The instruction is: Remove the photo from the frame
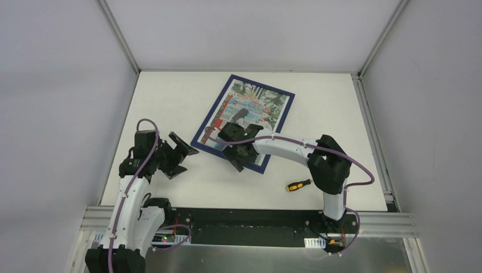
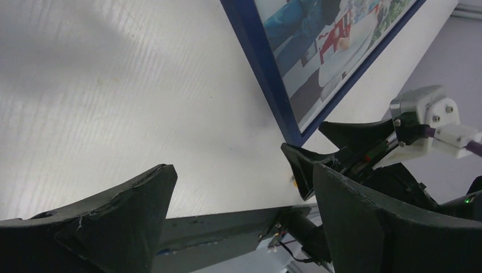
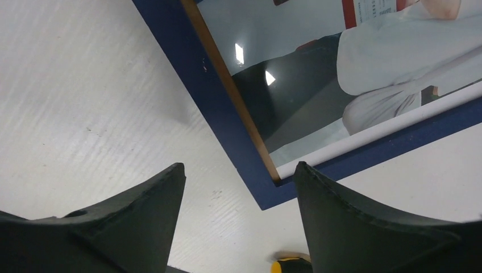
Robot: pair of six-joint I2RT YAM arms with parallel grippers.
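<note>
The dark-blue frame (image 1: 287, 99) lies face up on the white table, tilted, with the colourful photo (image 1: 253, 102) behind its glass. My right gripper (image 1: 241, 156) is open and empty, hovering over the frame's near corner; in the right wrist view that corner (image 3: 267, 196) sits between the spread fingers (image 3: 341, 210), and the photo (image 3: 341, 62) fills the upper right. My left gripper (image 1: 181, 154) is open and empty, left of the frame. The left wrist view shows the frame's edge (image 2: 261, 68) and the right gripper (image 2: 318, 159) beyond my fingers.
A small screwdriver with a yellow-and-black handle (image 1: 298, 185) lies on the table to the right of the right gripper, its handle showing in the right wrist view (image 3: 290, 265). Grey walls enclose the table on three sides. A metal rail (image 1: 250, 219) runs along the near edge.
</note>
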